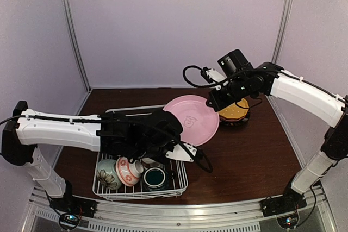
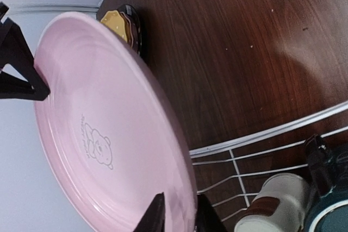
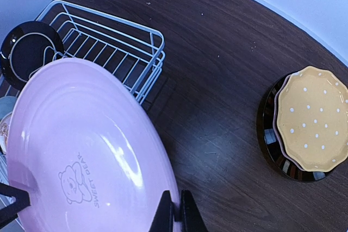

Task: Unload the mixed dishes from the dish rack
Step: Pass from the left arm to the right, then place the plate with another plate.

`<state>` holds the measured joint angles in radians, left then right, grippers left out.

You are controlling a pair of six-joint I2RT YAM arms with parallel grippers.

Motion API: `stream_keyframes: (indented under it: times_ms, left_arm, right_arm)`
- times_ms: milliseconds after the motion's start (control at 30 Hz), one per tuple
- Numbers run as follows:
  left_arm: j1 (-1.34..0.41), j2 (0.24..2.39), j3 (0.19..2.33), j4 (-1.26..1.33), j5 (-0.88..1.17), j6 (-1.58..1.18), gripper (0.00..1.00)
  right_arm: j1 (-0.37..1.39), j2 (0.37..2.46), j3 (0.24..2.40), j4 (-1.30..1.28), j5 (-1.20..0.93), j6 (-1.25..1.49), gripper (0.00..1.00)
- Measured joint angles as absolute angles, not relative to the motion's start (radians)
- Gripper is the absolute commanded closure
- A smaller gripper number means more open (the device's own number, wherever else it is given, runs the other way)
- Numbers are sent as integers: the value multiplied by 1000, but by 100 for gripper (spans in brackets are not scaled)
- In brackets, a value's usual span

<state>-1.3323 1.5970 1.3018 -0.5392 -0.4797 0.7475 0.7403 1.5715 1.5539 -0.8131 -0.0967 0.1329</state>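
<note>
Top view: left gripper (image 1: 176, 137) and right gripper (image 1: 213, 103) are both at the rim of the same pink plate (image 1: 193, 119), left opening around its near-left edge, right pinched on its far-right edge. The plate is held off the bench (image 1: 255, 156), over the far-right corner of the dish rack (image 1: 179, 186), between the rack and a plate stack (image 1: 235, 113) toward the far-right corner. The rack sits near-left on the bench; along its near edge are a pale-green floral bowl (image 1: 107, 173), a pink-white bowl (image 1: 129, 170) and a teal mug (image 1: 156, 178). Left wrist view: left gripper (image 2: 179, 218) fingers are parted either side of the plate rim, with the bear print on the plate (image 2: 109, 134) facing the camera. The right gripper's dark fingers (image 2: 19, 88) are on the opposite edge. A white cup (image 2: 277, 202) with a brown band lies just beside the teal mug (image 2: 333, 215) inside the rack wires (image 2: 261, 134). Right wrist view: right gripper (image 3: 175, 215) fingers are closed on the plate (image 3: 81, 145) rim. There is a dark bowl (image 3: 30, 50) in the rack (image 3: 114, 36). The stack is well apart on bare wood, with a yellow polka-dot plate (image 3: 312, 118) on top and a black plate (image 3: 269, 145) at the bottom.
</note>
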Motion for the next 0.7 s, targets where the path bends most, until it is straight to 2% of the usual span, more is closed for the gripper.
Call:
stream_keyframes:
  times_ms: [100,200,267,333,467,700]
  left_arm:
    - [-1332,1597,1302,-534,-497,730,35]
    - [-1330,1593,1302,-525,-492,714,22]
    - [-1330,1583,1302,-524,-481,705,17]
    - [-1330,1568,1302,-524,-467,701,3]
    - [-1330,1522,1298,-519,-437,684,3]
    - [-1330,1428,1256,-463,-414,631,3]
  right_arm:
    - [740,1571,1554,-827,-96,124,100]
    - [739,1571,1554,-835,-94,117,100]
    - [735,1571,1554,-836,-92,113,100]
    - [729,1571,1552,-834,-93,112,100]
    - [682,1564,1524,-800,-117,119,100]
    - [490,1535,1441,-708,-198,151,100]
